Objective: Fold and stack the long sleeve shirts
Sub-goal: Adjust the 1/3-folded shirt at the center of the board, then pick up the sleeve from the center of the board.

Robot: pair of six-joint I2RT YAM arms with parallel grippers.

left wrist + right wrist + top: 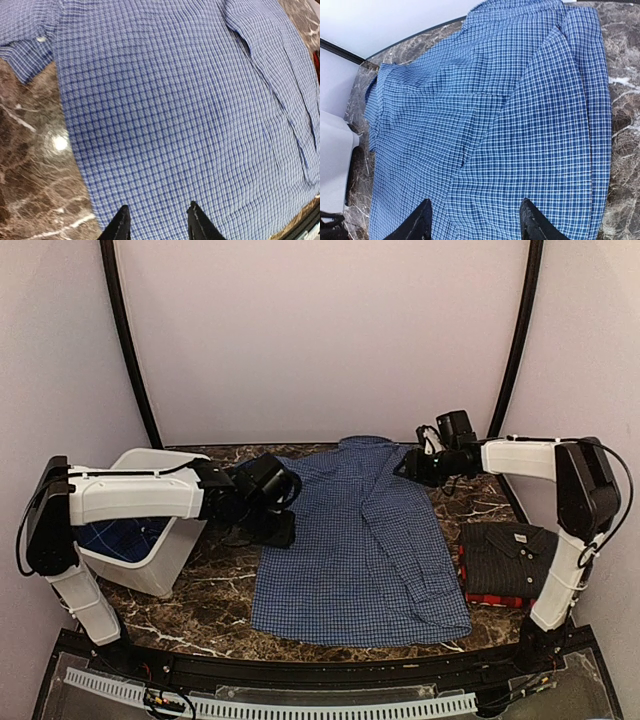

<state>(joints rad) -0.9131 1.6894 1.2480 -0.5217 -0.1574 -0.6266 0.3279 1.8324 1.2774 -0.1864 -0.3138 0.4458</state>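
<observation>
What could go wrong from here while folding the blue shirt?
1. The left gripper and right gripper are both open, holding nothing; a pinch may catch only one layer where the sleeve lies folded over the shirt.
2. The hem lies near the table's front edge; a pull could drag it off.
3. The folded black shirt sits just beside it; a sweeping fold might disturb it.

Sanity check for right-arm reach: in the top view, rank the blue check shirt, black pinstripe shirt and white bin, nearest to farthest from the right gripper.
1. Blue check shirt: table centre, its shoulder right beside the right gripper.
2. Black pinstripe shirt: folded, on the right side, nearer the arm bases.
3. White bin: across the table, on the left.
</observation>
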